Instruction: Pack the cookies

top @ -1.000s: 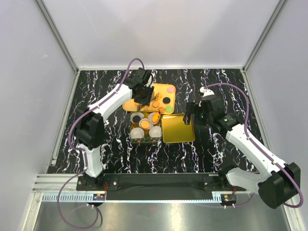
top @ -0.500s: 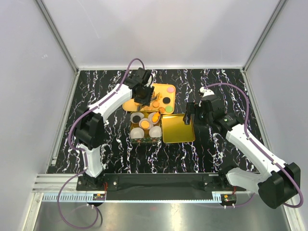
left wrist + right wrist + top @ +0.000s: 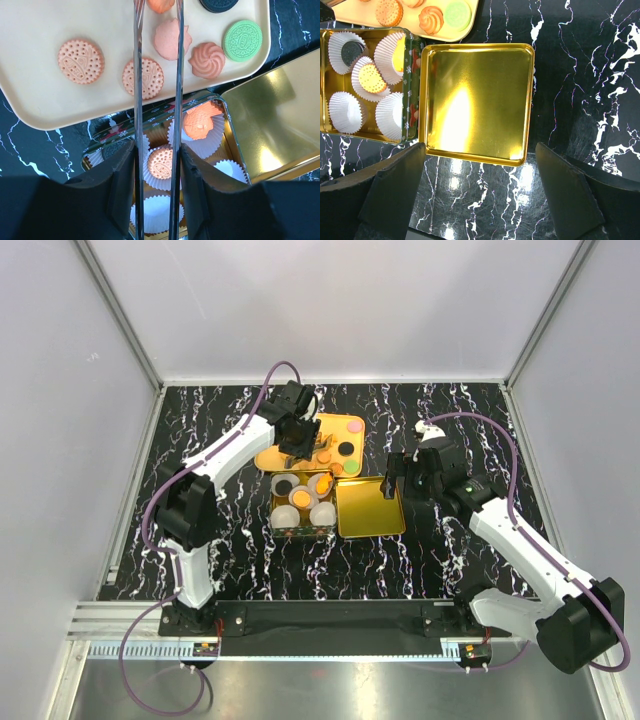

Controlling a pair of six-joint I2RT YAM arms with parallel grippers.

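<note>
- The left gripper (image 3: 312, 450) hangs over the beige tray (image 3: 30, 60). Its thin blades stand a little apart with an orange cookie (image 3: 160, 5) between them, but I cannot tell if they pinch it.
- Most cookies (image 3: 80, 61) lie on the tray. Three sit in paper cups (image 3: 345, 111) inside the tin (image 3: 414, 75).
- The gold lid (image 3: 475, 105) lies against the tin's right side.
- The right gripper (image 3: 479, 150) is spread wide above the lid, empty.

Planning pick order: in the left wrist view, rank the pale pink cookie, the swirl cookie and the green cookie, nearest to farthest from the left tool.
1. pale pink cookie, between the fingers of the left tool.
2. swirl cookie, just right of them.
3. green cookie, far right on the tray.
</note>
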